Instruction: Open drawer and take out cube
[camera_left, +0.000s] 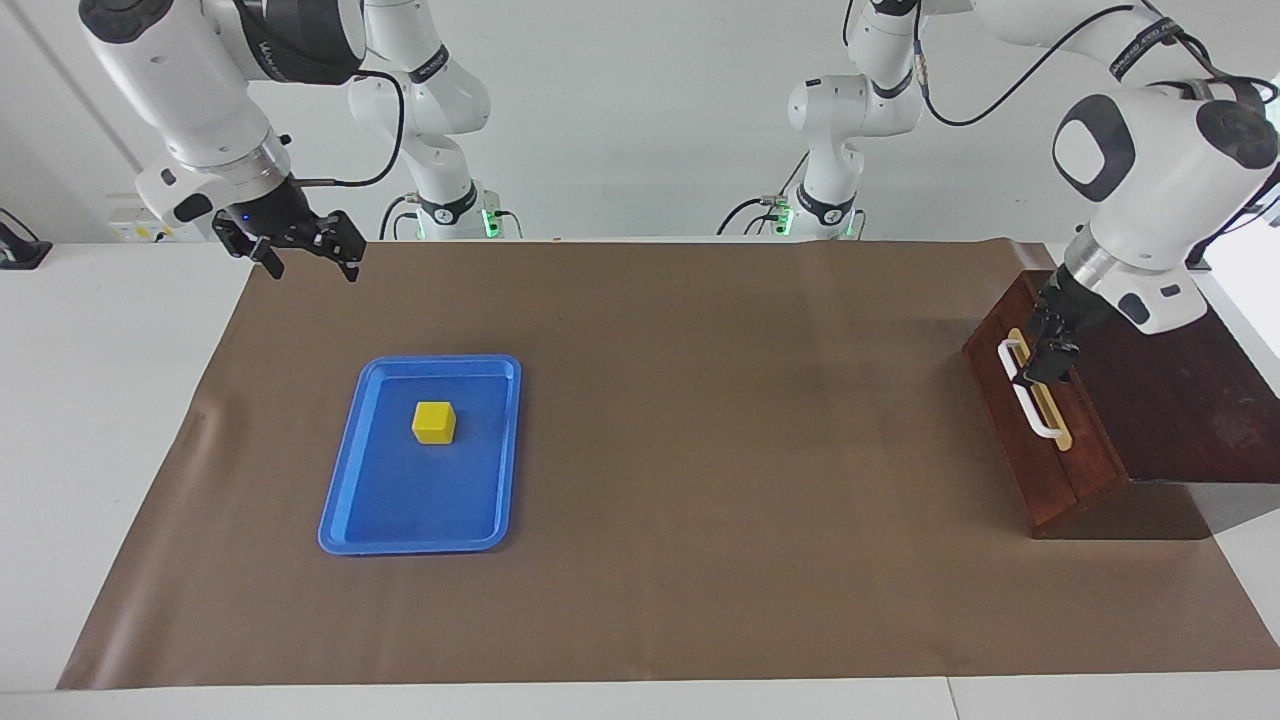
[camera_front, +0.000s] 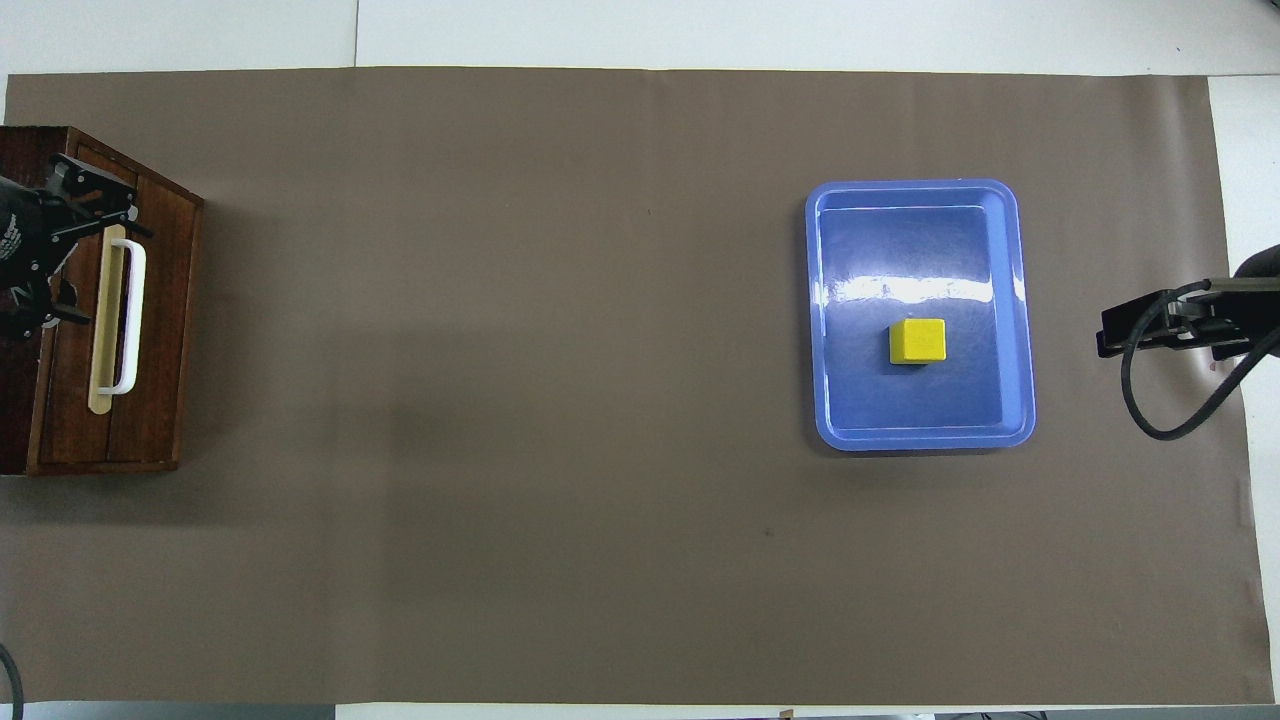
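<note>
Where the facing view looks across the table (camera_left: 700, 600), the yellow cube (camera_left: 434, 423) sits in the blue tray (camera_left: 345, 500) toward the right arm's end. Right gripper (camera_left: 300, 245) hangs over the brown paper's (camera_left: 700, 400) edge w/ fingers spread, holding nothing. Left gripper (camera_left: 1045, 350) is at the white handle (camera_left: 1030, 405) of the shut drawer (camera_left: 1040, 470); contact unclear, fingers parted.

Overhead view: left gripper (camera_front: 60, 250) is cut off by the edge, fingers apart beside the handle (camera_front: 130, 315). Right gripper (camera_front: 1150, 330) shows edge-on, partly cut off. Cube (camera_front: 918, 341) in tray (camera_front: 1020, 300).
</note>
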